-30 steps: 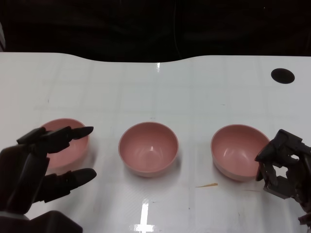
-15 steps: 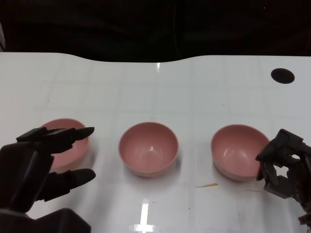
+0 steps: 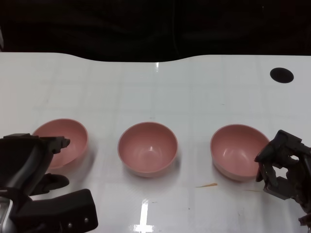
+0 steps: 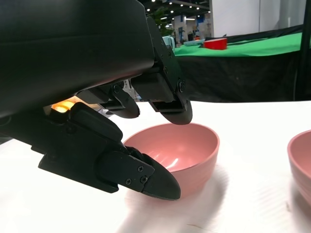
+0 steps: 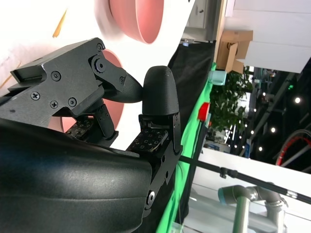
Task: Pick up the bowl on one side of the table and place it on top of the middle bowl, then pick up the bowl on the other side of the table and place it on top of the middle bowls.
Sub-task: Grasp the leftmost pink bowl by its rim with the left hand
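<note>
- The left bowl (image 3: 63, 142) sits upright on the white tabletop (image 3: 155, 92), on the robot's left, well apart from the other 2 bowls. It looks like a thin-walled pink plastic or melamine piece: probably light, stiff and smooth, so likely to slide on the glossy surface if nudged instead of gripped.
- The best hold, as I judge it, is across the rim on the near side, fingers inside the wall and thumb outside, since the rounded wall gives nothing to hook and may slip under a loose pinch.
- The left hand (image 3: 29, 162) hovers just beside that bowl's near edge; in the left wrist view its upper fingers (image 4: 167, 99) reach over the rim of the bowl (image 4: 180, 150) while the thumb lies low beside the outer wall. The fingers are apart and hold nothing, and I cannot tell whether any of them touch the bowl.
- The middle bowl (image 3: 148, 148) stands upright and is the target; same shape and size by the look of it, so the 3 should nest.
- The right bowl (image 3: 238, 151) stands upright with the right hand (image 3: 284, 165) just beside its outer edge, fingers curled in around nothing.
- All 3 bowls show bare pink insides; nothing lies in them.
- A thin orange sliver (image 3: 206, 185) lies on the tabletop near the right bowl, and a dark round hole (image 3: 282, 75) marks the far right corner.
</note>
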### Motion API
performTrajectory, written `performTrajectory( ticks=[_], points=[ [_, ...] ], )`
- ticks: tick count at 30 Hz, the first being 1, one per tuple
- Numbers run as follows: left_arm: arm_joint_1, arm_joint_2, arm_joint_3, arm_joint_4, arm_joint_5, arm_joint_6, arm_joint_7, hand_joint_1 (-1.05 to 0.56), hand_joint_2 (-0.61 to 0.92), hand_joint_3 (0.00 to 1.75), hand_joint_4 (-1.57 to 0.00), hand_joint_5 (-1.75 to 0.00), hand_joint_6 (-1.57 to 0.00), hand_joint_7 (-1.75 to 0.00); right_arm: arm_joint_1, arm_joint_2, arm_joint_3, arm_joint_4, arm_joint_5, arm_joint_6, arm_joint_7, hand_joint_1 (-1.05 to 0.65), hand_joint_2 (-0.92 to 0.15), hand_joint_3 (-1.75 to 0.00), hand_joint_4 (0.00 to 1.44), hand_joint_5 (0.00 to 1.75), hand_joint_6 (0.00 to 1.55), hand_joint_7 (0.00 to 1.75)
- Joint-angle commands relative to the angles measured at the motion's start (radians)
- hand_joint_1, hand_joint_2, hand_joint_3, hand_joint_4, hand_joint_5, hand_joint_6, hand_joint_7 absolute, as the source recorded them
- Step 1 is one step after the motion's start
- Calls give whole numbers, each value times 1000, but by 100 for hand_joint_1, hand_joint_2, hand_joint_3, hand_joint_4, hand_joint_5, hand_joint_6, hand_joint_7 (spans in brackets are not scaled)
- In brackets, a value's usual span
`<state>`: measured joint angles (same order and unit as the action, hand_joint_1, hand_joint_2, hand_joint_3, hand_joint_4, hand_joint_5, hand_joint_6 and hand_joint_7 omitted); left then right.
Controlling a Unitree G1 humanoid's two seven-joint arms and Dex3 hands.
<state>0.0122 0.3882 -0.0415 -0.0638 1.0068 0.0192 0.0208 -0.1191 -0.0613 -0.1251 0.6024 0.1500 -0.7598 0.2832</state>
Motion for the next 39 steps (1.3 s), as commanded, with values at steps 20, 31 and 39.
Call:
performTrajectory(
  ticks=[20, 31, 39],
  points=[
    [-127, 56, -122, 266, -83, 18, 114, -74, 92, 1, -68, -2, -77, -1, 8, -13, -5, -21, 0, 16, -2, -14, -65, -98, 81, 169, 75, 138],
    [-194, 53, -186, 373, -98, 23, 152, -72, 92, 4, -70, -1, -79, -1, 4, -6, -5, -15, -1, 9, -5, -12, -65, -98, 81, 170, 75, 137],
    [-240, 60, -232, 448, -117, 3, 160, -71, 92, 7, -70, -1, -79, 0, 9, -8, -3, -25, 4, 32, -1, -13, -66, -96, 81, 168, 76, 136]
  ],
)
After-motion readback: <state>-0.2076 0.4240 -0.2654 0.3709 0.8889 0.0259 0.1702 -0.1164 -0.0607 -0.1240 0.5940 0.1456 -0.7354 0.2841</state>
